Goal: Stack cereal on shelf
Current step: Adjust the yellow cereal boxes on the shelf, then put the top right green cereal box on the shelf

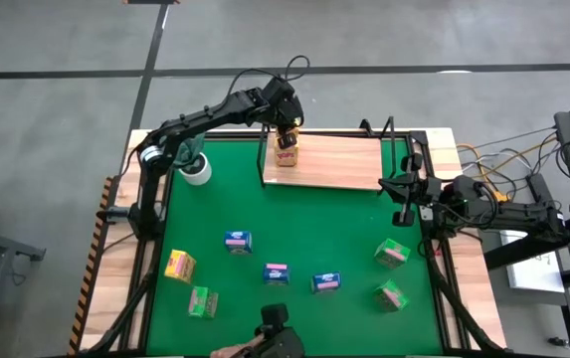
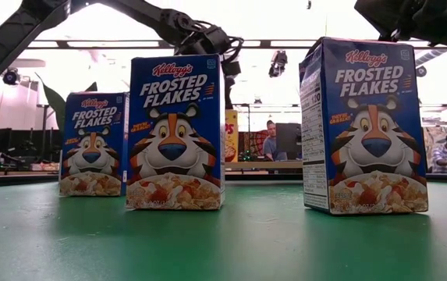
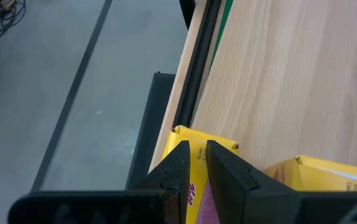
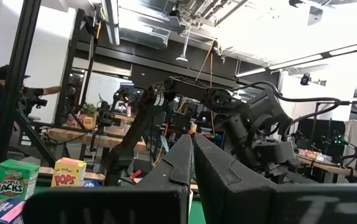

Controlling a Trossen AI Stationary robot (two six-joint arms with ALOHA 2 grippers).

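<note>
While the left arm reaches across the far-left part of the green mat (image 1: pixel 294 224), its left gripper (image 1: pixel 285 127) hangs over the left end of the shelf (image 1: pixel 339 164), a light wooden board in a black wire frame standing at the mat's far edge; the jaws are nearly together, pinching the top flap of a yellow-orange cereal box (image 3: pixel 194 177), which stands on the board close to its left edge; a second yellow-orange box (image 3: pixel 318 174) stands just beside it on the board. Three blue Frosted Flakes boxes stand upright and apart on the mat: one (image 1: pixel 238 241) left of centre, one (image 1: pixel 276 271) near the middle, one (image 1: pixel 325 282) to its right. A third yellow-orange box (image 1: pixel 179 265) lies near the mat's left edge, with a green box (image 1: pixel 202 301) just nearer the front; two more green boxes (image 1: pixel 391 254) (image 1: pixel 392 295) sit well apart from these on the right side. A white pot (image 1: pixel 197 171) with a plant stands at the mat's far-left corner. The right gripper (image 1: pixel 402 191) waits at the shelf's right end, jaws closed and empty.
</note>
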